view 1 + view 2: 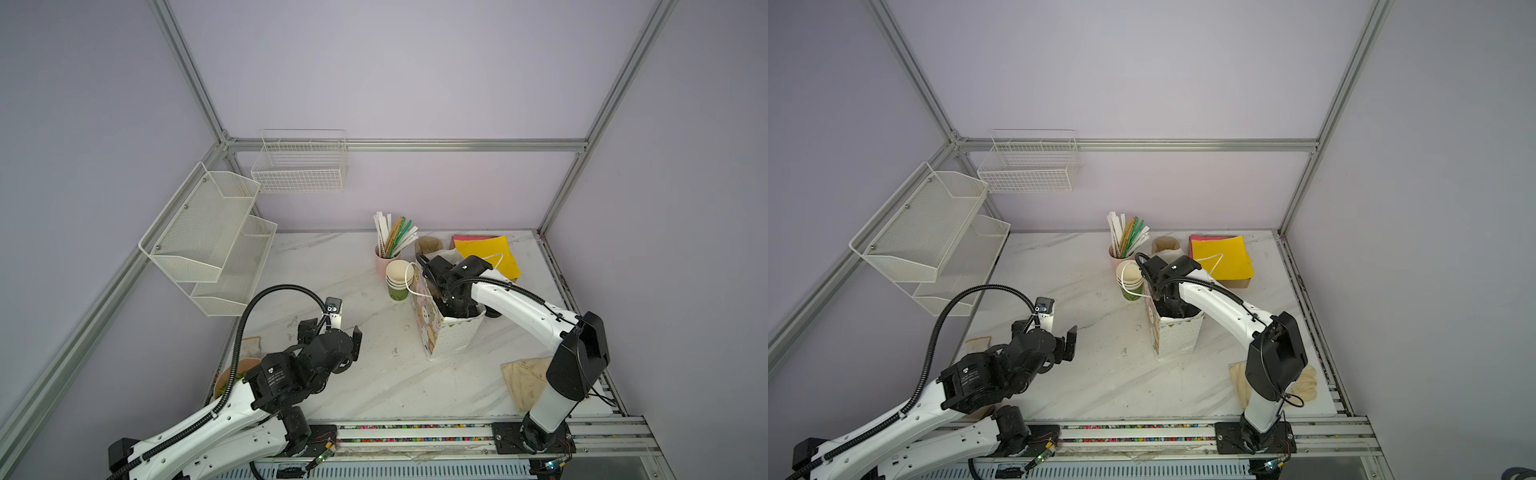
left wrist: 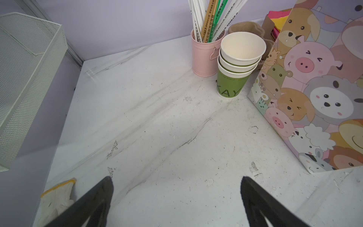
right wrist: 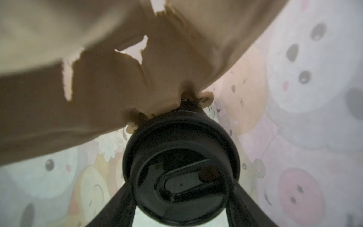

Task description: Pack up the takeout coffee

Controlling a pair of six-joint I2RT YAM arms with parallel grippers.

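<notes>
Left gripper (image 2: 176,178) hovered over the marble table (image 1: 374,374), jaws spread wide, nothing between them. Past it, the cartoon-animal gift bag (image 1: 451,336) stood upright mid-table. Right gripper (image 3: 181,182) reached down inside the bag, fingers clamped on either side of the takeout coffee (image 3: 181,149), black lid on top. Torn brown paper (image 3: 117,78) touched the lid's far edge. Left of the bag: stack of green cups (image 1: 399,278), pink cup of straws (image 1: 382,262); behind it, yellow napkins (image 1: 486,253).
</notes>
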